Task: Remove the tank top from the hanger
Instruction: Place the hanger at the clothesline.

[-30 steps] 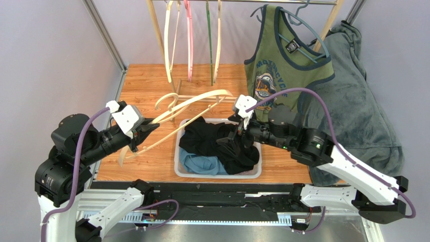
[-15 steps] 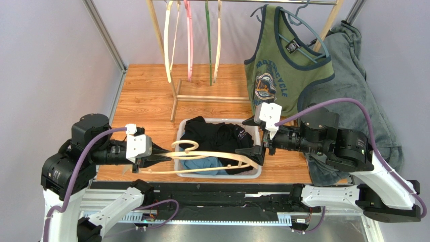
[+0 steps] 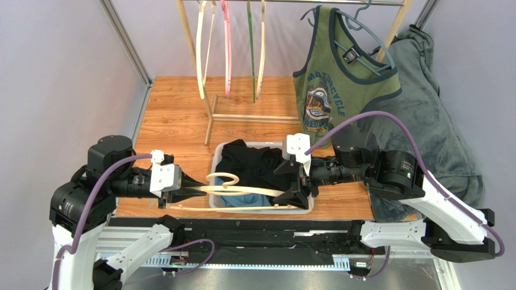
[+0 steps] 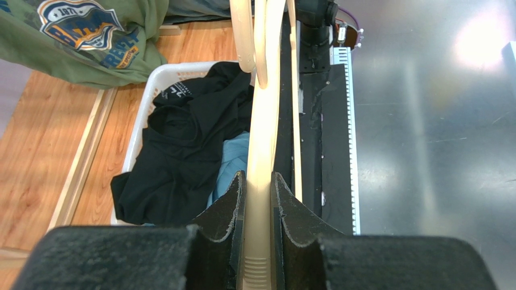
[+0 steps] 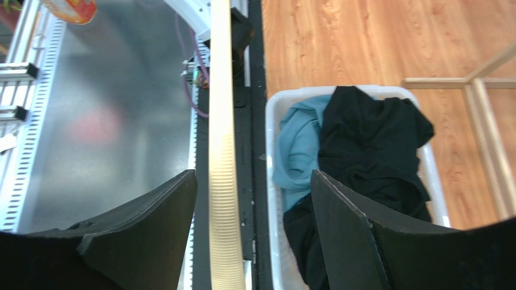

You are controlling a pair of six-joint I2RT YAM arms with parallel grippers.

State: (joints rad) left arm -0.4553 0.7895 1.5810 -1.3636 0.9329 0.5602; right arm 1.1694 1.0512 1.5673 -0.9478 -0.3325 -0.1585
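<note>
My left gripper [image 3: 189, 190] is shut on one end of a bare cream hanger [image 3: 248, 192], held flat over the front rim of the white basket [image 3: 213, 181]. In the left wrist view the fingers [image 4: 233, 199] clamp the hanger's arm [image 4: 263, 121]. My right gripper [image 3: 294, 184] is open, its jaws standing on either side of the hanger's other end. In the right wrist view the ribbed bar [image 5: 221, 151] runs between the jaws, nearer the left one, and does not touch them. A black tank top [image 3: 260, 164] lies crumpled in the basket. A green printed tank top [image 3: 339, 78] hangs on a blue-grey hanger on the rack.
A light blue garment [image 3: 239, 199] lies under the black one in the basket. Several bare hangers [image 3: 229, 48] hang from the rack at the back. A grey sweater [image 3: 427, 127] hangs at the right. The rack's wooden foot [image 3: 254, 118] lies behind the basket.
The left gripper brought the hanger down from above the basket to its front rim. The right gripper drew back from the black top, then moved left to straddle the hanger's end.
</note>
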